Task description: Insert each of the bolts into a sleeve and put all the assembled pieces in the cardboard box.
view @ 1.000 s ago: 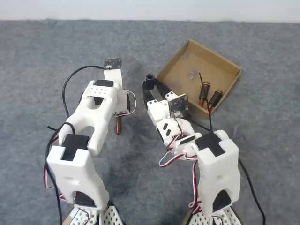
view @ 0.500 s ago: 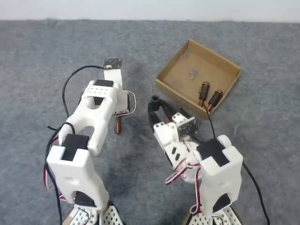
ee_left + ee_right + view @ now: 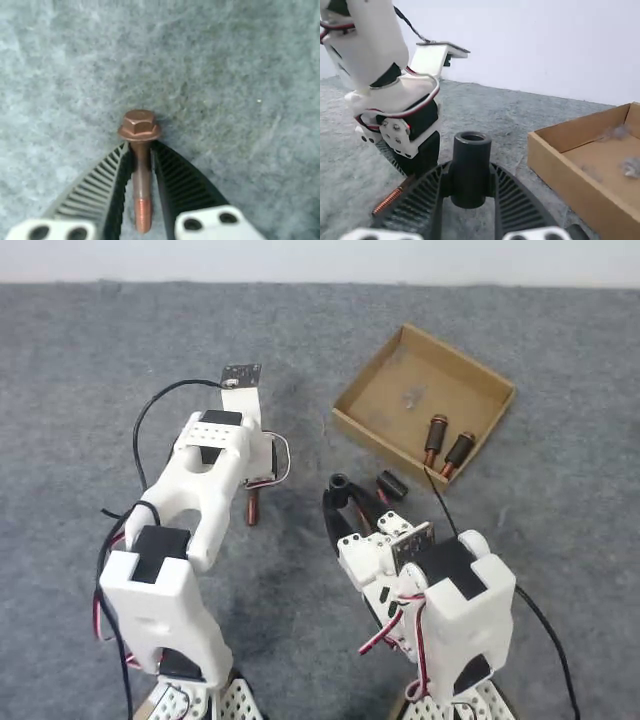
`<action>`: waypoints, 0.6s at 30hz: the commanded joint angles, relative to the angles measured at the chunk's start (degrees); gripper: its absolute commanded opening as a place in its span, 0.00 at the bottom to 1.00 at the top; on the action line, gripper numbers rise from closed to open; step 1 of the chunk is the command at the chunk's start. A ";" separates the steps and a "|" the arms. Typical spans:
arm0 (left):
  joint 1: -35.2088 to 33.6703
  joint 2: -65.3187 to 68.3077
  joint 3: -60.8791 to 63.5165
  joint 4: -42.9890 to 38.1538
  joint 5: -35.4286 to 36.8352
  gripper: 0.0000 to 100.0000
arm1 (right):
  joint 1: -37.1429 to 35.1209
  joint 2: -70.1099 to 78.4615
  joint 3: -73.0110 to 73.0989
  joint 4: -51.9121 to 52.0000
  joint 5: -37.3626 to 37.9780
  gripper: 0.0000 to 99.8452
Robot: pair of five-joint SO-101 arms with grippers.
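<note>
My left gripper (image 3: 140,147) is shut on a copper bolt (image 3: 141,170), gripping the shank just behind the hex head, low over the carpet. In the high view this bolt (image 3: 253,508) hangs below the left arm. Right of it, my right gripper (image 3: 340,492) is shut on a black sleeve (image 3: 340,483), held upright with its bore open upward (image 3: 471,167). A second black sleeve (image 3: 390,485) lies loose on the carpet beside it. The cardboard box (image 3: 372,433) stands farther back and holds two assembled pieces (image 3: 436,435) (image 3: 458,452).
Grey carpet covers the whole table. From the right wrist, the left arm (image 3: 395,100) stands close, with the bolt's threaded tip (image 3: 390,199) poking out low down. The box wall (image 3: 570,170) is on the other side. A black cable (image 3: 440,495) runs past the box corner.
My right arm has drawn back from the box toward its base, carrying the black sleeve. The loose sleeve on the carpet has come into sight. The left arm has stayed still.
</note>
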 commanded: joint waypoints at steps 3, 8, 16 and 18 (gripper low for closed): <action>-0.62 -10.73 1.63 -1.85 -0.35 0.01 | -2.15 -3.12 2.02 -1.80 -0.35 0.01; -0.97 -19.25 2.24 -1.85 -0.35 0.01 | -2.15 -3.12 2.02 -1.80 -0.35 0.01; -0.53 -29.63 2.24 -1.85 -0.26 0.01 | -2.15 -3.12 2.02 -1.80 -0.26 0.01; -0.53 -32.44 2.24 -1.85 -0.26 0.01 | -2.15 -3.12 2.02 -1.80 -0.26 0.01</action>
